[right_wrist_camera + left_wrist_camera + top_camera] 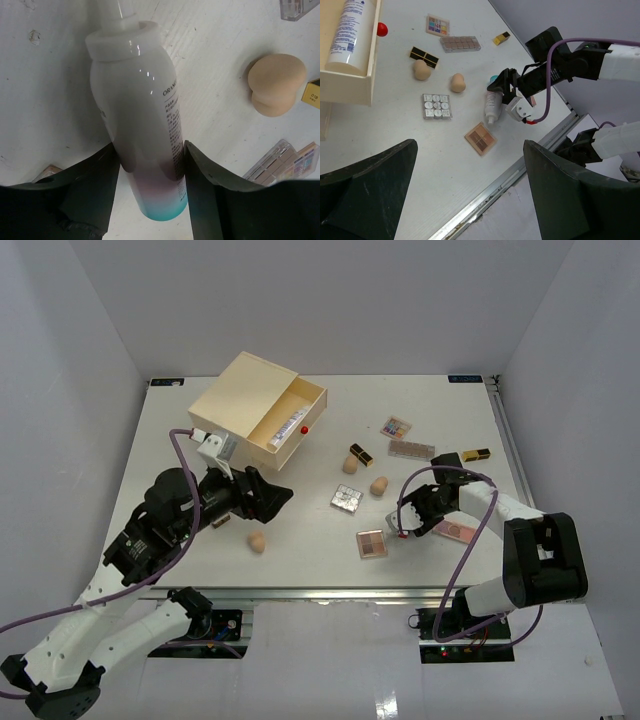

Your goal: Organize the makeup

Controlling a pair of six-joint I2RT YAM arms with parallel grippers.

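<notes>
Right gripper (150,146): jaws clamped on both sides of white teal-ended bottle (140,100). Bottle lies flat on table (300,560), front right, nozzle pointing away from wrist. Left gripper (272,498): jaws wide apart, nothing between, above table left of centre. Peach sponge (257,541) near it. Silver palette (347,499) and brown palette (371,543) between arms. Second white bottle (288,432) lies in open drawer (300,400).

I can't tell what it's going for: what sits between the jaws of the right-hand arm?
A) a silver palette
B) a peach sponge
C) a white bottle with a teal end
C: the right wrist view shows the white bottle lying between the jaws, one at each side.
</notes>
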